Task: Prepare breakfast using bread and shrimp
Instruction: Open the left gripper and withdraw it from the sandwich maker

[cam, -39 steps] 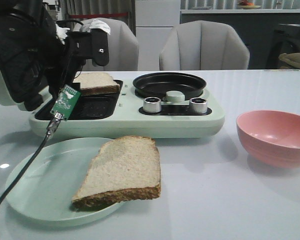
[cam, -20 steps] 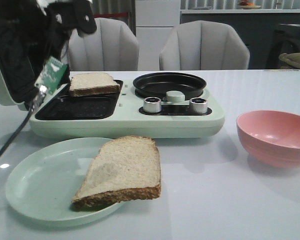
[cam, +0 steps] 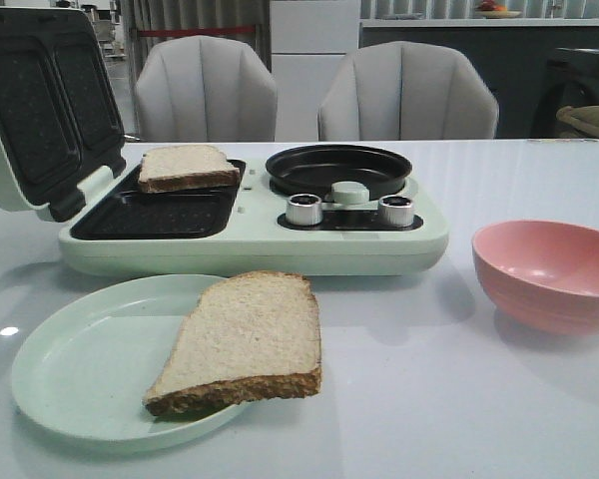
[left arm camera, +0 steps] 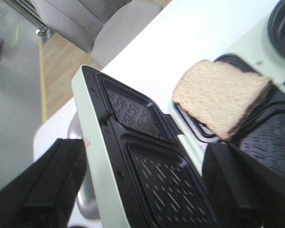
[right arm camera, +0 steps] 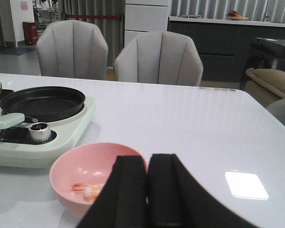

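Note:
One bread slice point(cam: 242, 344) lies on a pale green plate point(cam: 70, 379) at the front left. A second bread slice point(cam: 187, 167) rests on the far side of the open sandwich maker's lower grill; it also shows in the left wrist view point(left arm camera: 221, 97). The shrimp point(right arm camera: 88, 188) lie in the pink bowl point(right arm camera: 73, 166), which stands at the right in the front view point(cam: 549, 274). My left gripper point(left arm camera: 145, 190) is open and empty, with the raised lid point(left arm camera: 133, 142) showing between its fingers. My right gripper point(right arm camera: 148, 190) is partly closed, most likely on something, just beside the bowl. Neither gripper shows in the front view.
The pale green breakfast maker point(cam: 250, 239) stands mid-table with its lid point(cam: 40, 110) open at the left, a black frying pan point(cam: 337, 168) on its right half and two knobs point(cam: 303, 209) in front. Two grey chairs point(cam: 407, 92) stand behind the table.
My left arm has risen up and to the left, away from the bread on the grill, and has left the front view. The bread slices and bowl have not moved.

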`<state>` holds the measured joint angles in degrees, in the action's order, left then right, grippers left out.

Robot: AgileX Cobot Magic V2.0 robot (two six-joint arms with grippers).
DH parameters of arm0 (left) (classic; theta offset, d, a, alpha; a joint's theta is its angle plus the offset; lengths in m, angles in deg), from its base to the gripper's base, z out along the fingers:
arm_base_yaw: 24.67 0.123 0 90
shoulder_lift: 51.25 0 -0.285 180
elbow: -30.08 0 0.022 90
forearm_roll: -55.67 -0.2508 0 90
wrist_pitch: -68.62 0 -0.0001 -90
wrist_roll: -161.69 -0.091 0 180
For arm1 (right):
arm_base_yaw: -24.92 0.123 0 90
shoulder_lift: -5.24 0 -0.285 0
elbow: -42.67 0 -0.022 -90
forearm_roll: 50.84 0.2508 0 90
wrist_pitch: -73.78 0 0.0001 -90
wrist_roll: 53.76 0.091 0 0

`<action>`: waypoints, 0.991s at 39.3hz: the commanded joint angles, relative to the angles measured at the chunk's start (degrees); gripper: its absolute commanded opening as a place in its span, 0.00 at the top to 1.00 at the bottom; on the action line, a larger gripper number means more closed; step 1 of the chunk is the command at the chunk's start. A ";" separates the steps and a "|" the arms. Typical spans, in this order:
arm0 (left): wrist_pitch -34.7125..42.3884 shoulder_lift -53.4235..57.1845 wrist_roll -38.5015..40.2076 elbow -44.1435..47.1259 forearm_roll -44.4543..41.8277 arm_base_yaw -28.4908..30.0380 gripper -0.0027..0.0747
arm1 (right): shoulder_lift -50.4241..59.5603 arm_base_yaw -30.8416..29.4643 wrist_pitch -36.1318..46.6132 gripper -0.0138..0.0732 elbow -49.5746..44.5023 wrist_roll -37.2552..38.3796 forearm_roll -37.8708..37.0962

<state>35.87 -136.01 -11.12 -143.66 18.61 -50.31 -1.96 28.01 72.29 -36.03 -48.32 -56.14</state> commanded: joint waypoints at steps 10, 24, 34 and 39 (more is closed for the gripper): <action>0.60 18.01 -9.56 7.87 20.48 3.78 0.25 | 1.24 -0.08 5.09 0.68 0.89 -0.02 -0.18; 0.24 41.25 -9.36 22.95 25.96 4.05 0.25 | 1.24 -0.08 5.09 0.68 0.89 -0.02 -0.18; 0.96 58.81 -9.23 34.70 31.19 4.05 0.25 | 1.24 -0.08 5.09 0.68 0.89 -0.02 -0.18; 0.96 67.48 -9.23 39.50 33.89 4.05 0.25 | 1.24 -0.08 5.09 0.68 0.89 -0.02 -0.18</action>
<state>32.12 -72.16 -20.72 -105.00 50.55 -46.30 -1.96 28.01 72.29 -36.03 -48.32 -56.14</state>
